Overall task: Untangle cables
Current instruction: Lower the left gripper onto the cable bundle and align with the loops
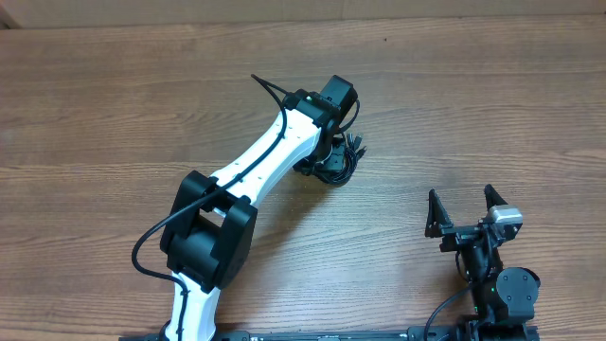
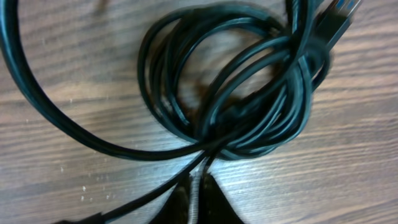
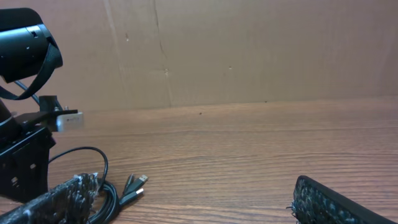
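Note:
The cables (image 2: pixel 236 81) are thin black cords bunched in a small coil on the wooden table, with one long loop curving off to the left. My left gripper (image 2: pixel 198 177) is shut at the coil's near edge, pinching a strand that runs down from the coil between its tips. From overhead the coil (image 1: pixel 343 161) pokes out under the left wrist, which hides the fingers. In the right wrist view the coil (image 3: pixel 112 196) lies at lower left with its plug ends (image 3: pixel 135 182) pointing right. My right gripper (image 1: pixel 464 204) stands open and empty at the near right, far from the coil.
The white left arm (image 1: pixel 256 166) stretches diagonally across the table's middle, its own thicker black wire looping off its base (image 1: pixel 142 251). A brown cardboard wall (image 3: pixel 249 50) stands behind the table. Bare wood table (image 1: pixel 492 104) surrounds the coil.

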`<state>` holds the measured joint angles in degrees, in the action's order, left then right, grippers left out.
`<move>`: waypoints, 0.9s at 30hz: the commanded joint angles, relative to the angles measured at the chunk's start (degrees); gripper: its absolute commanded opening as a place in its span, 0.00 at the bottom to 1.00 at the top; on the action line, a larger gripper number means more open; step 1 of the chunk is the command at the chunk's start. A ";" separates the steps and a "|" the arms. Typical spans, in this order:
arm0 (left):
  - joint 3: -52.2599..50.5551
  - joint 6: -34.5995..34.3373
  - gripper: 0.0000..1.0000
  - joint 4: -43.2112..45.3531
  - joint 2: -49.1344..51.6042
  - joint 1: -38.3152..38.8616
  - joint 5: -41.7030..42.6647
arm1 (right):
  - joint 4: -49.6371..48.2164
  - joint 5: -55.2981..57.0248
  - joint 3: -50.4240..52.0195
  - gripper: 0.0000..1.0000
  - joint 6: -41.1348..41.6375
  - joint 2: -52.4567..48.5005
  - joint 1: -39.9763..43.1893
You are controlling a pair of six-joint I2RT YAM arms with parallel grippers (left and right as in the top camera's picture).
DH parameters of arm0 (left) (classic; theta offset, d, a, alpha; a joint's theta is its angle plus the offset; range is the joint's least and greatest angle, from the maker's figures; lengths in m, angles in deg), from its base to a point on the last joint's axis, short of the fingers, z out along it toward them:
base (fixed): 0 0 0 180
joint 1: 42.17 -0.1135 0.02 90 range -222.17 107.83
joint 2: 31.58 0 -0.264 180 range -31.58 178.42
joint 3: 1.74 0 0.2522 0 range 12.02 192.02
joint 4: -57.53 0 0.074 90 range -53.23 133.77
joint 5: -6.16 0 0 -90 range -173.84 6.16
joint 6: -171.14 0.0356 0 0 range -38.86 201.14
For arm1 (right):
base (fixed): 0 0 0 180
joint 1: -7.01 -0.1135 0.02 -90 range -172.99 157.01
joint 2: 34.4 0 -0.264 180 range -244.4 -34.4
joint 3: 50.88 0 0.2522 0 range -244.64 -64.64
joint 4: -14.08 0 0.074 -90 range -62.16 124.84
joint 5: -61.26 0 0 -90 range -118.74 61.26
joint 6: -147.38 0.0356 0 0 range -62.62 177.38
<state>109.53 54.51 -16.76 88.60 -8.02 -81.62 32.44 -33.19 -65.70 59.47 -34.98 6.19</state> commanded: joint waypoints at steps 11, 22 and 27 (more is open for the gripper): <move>-0.39 -0.37 0.04 1.27 0.46 -0.17 -13.97 | -0.15 0.50 0.61 1.00 -0.24 0.42 0.20; -0.42 -0.22 0.47 -0.44 0.46 -1.14 -13.44 | -0.15 0.50 0.61 1.00 -0.24 0.42 0.17; -0.81 -0.24 0.54 -2.29 0.46 -1.11 -11.17 | -0.15 0.50 0.61 1.00 -0.26 0.42 0.20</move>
<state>109.49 54.38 -18.84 88.60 -8.89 -93.92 32.47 -33.19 -65.70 59.47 -34.98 6.17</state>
